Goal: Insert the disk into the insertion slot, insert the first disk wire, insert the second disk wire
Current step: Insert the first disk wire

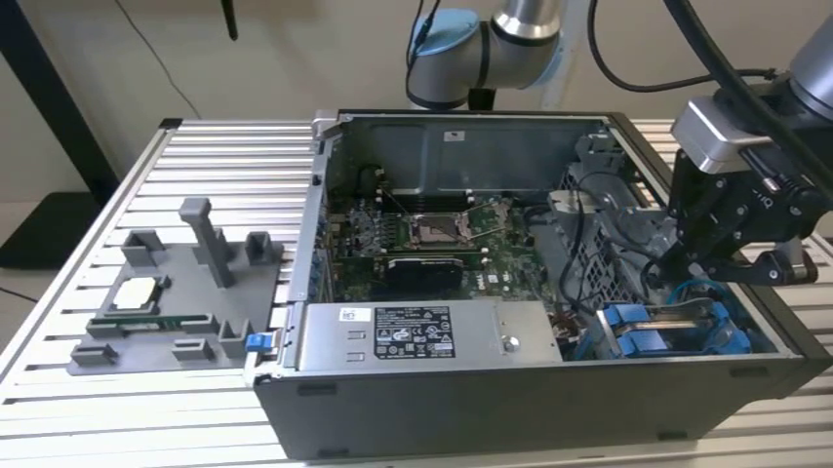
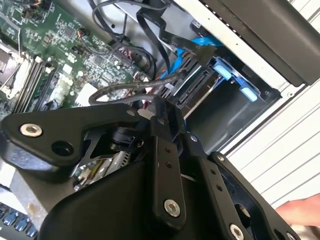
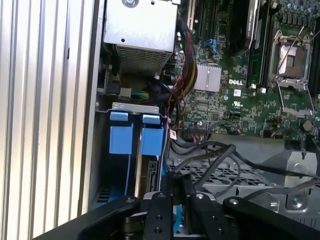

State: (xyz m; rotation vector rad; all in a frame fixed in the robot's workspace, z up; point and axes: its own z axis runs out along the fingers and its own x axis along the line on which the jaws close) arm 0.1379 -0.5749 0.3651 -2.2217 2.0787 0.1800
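An open computer case (image 1: 521, 409) is seen lying on a slatted table (image 1: 78, 409). At its corner on the exterior view's right, the insertion slot (image 3: 131, 106) of the grey drive cage is occupied by the disk (image 3: 150, 175), which is seated behind blue carrier tabs. Close over that bay the gripper (image 3: 175, 184) is held with its fingers pinched together on a thin black wire (image 2: 125, 88).
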